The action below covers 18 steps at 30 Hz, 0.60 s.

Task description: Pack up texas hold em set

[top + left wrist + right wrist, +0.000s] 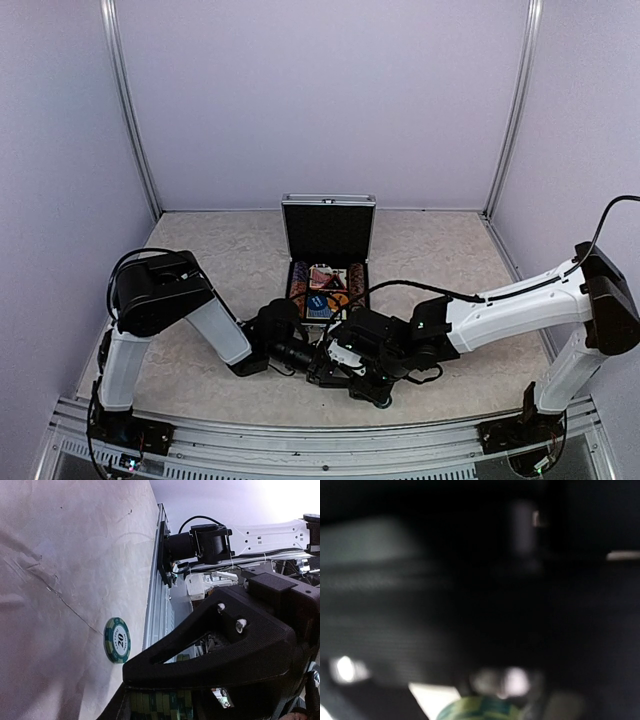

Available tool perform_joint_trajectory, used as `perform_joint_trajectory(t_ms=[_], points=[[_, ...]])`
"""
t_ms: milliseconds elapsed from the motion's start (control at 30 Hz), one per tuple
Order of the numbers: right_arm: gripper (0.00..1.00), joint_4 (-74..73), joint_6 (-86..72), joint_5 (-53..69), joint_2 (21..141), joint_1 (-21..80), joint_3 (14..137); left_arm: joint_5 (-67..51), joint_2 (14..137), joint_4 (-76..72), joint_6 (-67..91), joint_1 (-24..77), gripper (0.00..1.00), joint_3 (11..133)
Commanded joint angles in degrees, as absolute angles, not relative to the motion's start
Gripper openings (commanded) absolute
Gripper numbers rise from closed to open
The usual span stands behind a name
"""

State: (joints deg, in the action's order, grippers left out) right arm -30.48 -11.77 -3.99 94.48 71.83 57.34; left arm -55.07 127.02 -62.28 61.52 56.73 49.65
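Observation:
The silver case [328, 212] stands open at the middle back, its black lid upright. Chip stacks [298, 280] and card decks [322, 278] lie in its tray. My two grippers meet just in front of it. My left gripper [307, 356] is closed round a stack of green chips [159, 704], which sits between its fingers at the bottom of the left wrist view. My right gripper [331, 362] is pressed close against it, filling the lower right of the left wrist view as a black body [225, 645]. The right wrist view is dark and blurred, with only a green chip edge [481, 711] at the bottom. A single green "20" chip [117, 640] lies flat on the table.
The table is pale and marbled, with grey walls around it. An aluminium rail [300, 425] runs along the near edge, close to the loose chip. The right arm's white link [510, 305] stretches in from the right.

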Motion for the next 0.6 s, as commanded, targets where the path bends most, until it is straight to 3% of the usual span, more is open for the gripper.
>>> perform_joint_trajectory(t_ms=[0, 67, 300, 400, 567], points=[[0.23, -29.80, -12.50, -3.15, 92.23, 71.45, 56.92, -54.94, 127.96, -59.51, 57.98, 56.02, 0.11, 47.46], [0.41, -29.80, -12.53, -3.37, 91.44, 71.46, 56.63, -54.42, 127.29, -58.66, 57.57, 55.88, 0.09, 47.31], [0.86, -29.88, -13.22, -3.74, 87.45, 71.36, 55.27, -52.09, 124.26, -53.11, 55.23, 54.97, 0.08, 47.33], [0.94, -29.46, -13.94, -3.92, 84.68, 71.37, 54.48, -51.95, 123.61, -52.42, 55.57, 54.42, 0.08, 47.44], [0.96, -30.17, -15.36, -4.94, 80.02, 71.37, 53.65, -51.03, 121.83, -49.05, 55.08, 53.46, 0.08, 48.64]])
